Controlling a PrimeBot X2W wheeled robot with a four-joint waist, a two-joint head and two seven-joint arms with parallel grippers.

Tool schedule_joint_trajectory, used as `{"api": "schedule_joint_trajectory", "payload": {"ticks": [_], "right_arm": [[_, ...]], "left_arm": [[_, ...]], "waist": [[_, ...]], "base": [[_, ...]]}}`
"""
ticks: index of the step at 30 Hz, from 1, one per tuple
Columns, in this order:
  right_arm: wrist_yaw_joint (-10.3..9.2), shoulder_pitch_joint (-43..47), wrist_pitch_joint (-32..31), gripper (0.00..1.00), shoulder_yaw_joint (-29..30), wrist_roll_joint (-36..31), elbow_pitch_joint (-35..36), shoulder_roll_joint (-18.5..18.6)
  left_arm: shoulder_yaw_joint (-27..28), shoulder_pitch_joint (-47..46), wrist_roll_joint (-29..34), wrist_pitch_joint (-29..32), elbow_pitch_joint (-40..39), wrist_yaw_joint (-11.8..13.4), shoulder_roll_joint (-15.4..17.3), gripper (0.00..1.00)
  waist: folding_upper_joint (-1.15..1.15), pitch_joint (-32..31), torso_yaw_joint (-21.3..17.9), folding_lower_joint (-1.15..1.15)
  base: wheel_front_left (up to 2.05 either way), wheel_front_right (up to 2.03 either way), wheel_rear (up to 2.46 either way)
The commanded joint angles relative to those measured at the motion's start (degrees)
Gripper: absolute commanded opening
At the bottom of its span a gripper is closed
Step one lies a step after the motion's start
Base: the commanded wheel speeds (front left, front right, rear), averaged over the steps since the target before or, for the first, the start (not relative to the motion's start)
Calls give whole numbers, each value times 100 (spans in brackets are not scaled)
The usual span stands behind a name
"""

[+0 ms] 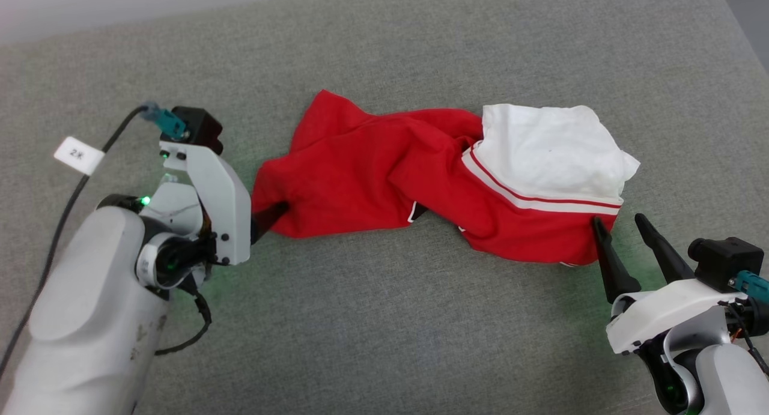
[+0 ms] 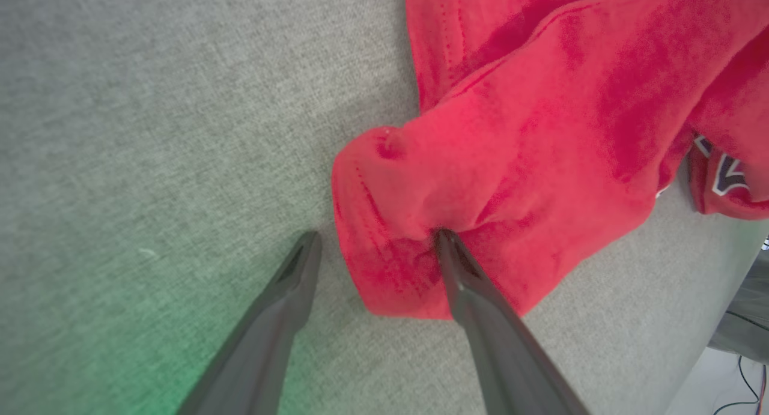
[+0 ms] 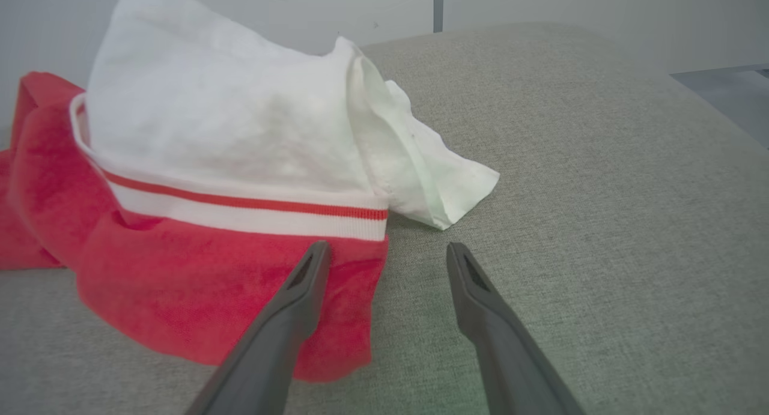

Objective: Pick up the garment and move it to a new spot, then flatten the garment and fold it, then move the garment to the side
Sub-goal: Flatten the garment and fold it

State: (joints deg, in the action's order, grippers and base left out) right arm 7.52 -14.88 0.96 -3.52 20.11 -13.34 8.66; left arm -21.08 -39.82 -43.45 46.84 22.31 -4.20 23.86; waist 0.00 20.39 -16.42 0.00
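The shirt (image 1: 384, 175) lies in a twisted, bunched strip across the middle of the grey cloth-covered surface (image 1: 384, 343), running from left to right. Its left part is plain red. At its right end a white sleeve section (image 1: 547, 151) sits on top, edged by a red-and-white stripe band (image 1: 541, 199). Nothing is spread flat and no tidy fold shows.

The left end effector (image 2: 377, 235) is at the shirt's left end with its fingers wide apart. One finger presses into a red fold, the other rests over bare surface, and the corner of the cloth lies between them, not pinched. The right end effector (image 1: 619, 220) is at the near right end, also wide open. One finger reaches over the red hem just below the stripe band, the other is over bare surface, and it has hold of nothing.

As a judgement, the task is at an early stage. Both arms seem placed to take the shirt by its two ends, but neither has closed on it. Whether it has already been carried to a new spot cannot be told. Flattening, folding and setting it to the side all look undone.

Further out, a dark cable (image 1: 66, 205) with a white label (image 1: 78, 155) trails along the left arm.
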Motion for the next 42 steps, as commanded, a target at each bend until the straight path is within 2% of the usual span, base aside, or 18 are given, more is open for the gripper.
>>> {"api": "schedule_joint_trajectory", "payload": {"ticks": [1,5,6,7,8,11,20,27,34,42], "right_arm": [[-6,-80,39,100,-28,31,-34,-1],[-6,-130,84,100,-58,45,-109,-9],[-6,-129,103,100,-74,45,-125,-7],[-6,-137,109,100,-86,46,-140,4],[-6,-151,120,100,-83,49,-153,15],[-6,-158,155,100,-80,40,-178,43],[-6,65,115,100,47,-13,-129,155],[-6,336,-22,100,210,-108,33,222],[-6,597,-190,100,299,-190,230,233],[-6,689,-349,100,304,-213,394,182]], "left_arm": [[-143,215,37,130,283,80,-66,100],[-242,276,-35,273,506,92,-173,100],[-255,295,-70,314,551,87,-210,83],[-269,297,-103,333,562,64,-246,18],[-261,285,-136,285,560,34,-286,0],[-269,254,-197,278,562,-23,-345,0],[-80,147,-339,131,427,-95,-139,0],[103,438,-409,68,101,-71,258,0],[266,874,-319,33,-258,102,719,0],[487,1177,-238,-170,-128,262,1127,0]], "waist": [[0,29,0,0],[0,48,41,0],[0,47,51,0],[0,43,63,0],[0,34,78,0],[0,-27,127,0],[0,-358,387,0],[0,-679,662,0],[0,-951,891,0],[0,-1075,934,0]], "base": [[0,0,0],[0,0,0],[0,0,0],[0,0,0],[0,0,0],[0,0,0],[0,0,0],[0,0,0],[0,0,0],[0,0,0]]}}
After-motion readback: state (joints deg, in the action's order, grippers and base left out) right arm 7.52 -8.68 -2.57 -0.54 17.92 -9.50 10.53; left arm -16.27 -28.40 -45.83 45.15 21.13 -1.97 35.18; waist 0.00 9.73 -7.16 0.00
